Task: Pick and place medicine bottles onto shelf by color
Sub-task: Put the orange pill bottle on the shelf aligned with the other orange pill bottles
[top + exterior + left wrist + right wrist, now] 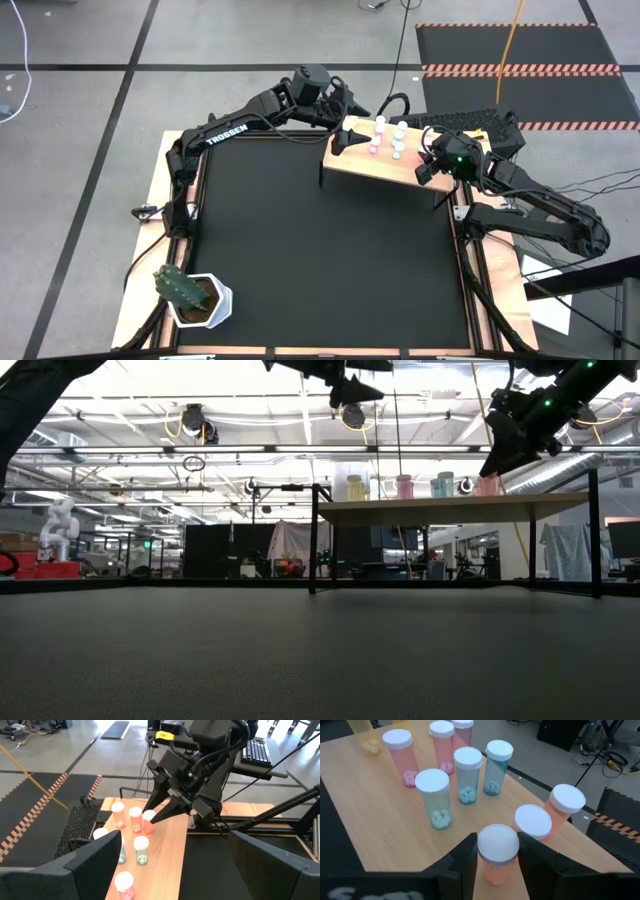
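The right gripper [496, 852] straddles, still part open, a red bottle [498, 851] near its cap, standing on the shelf [380, 827] beside two other reds. It looks light, rigid, smooth and easily tipped, so a low body grip suits. The left gripper [338, 143] hovers released over the shelf's other end.

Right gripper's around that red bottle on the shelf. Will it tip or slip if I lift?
Probably light: the red bottle looks nearly empty. Its tall, narrow body could tip if nudged. The smooth plastic may slip between the right gripper fingers, and neighbouring red bottles stand close.

even overhead light, glaring ceiling lamps [200, 422] in the low view, blurred near fingers [95, 870] in wrist views
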Robot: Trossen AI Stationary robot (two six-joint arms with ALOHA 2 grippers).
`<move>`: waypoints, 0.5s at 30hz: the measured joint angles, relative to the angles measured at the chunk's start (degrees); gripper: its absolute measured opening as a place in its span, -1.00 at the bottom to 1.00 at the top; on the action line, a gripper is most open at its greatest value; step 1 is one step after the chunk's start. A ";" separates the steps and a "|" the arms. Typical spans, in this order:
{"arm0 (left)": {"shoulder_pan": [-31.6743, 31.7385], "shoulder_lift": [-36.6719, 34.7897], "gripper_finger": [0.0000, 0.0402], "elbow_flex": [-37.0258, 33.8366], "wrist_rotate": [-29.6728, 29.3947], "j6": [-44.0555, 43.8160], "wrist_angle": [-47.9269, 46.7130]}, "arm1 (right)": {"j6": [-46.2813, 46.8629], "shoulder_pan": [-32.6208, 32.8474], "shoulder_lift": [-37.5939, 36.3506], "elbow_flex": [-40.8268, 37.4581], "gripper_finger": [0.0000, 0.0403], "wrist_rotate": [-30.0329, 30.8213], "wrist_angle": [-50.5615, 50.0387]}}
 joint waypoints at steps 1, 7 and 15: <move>0.00 0.00 0.83 0.00 0.02 0.00 -0.25 | 0.34 0.00 -0.02 0.00 -0.40 0.00 0.00; 0.00 0.00 0.83 -0.02 -0.59 1.28 -2.58 | 1.34 0.00 -0.04 0.00 -0.36 -0.15 0.00; 0.00 0.04 0.83 -0.02 -0.96 1.60 -2.83 | 1.61 0.00 -1.51 0.00 -0.20 -0.25 -0.09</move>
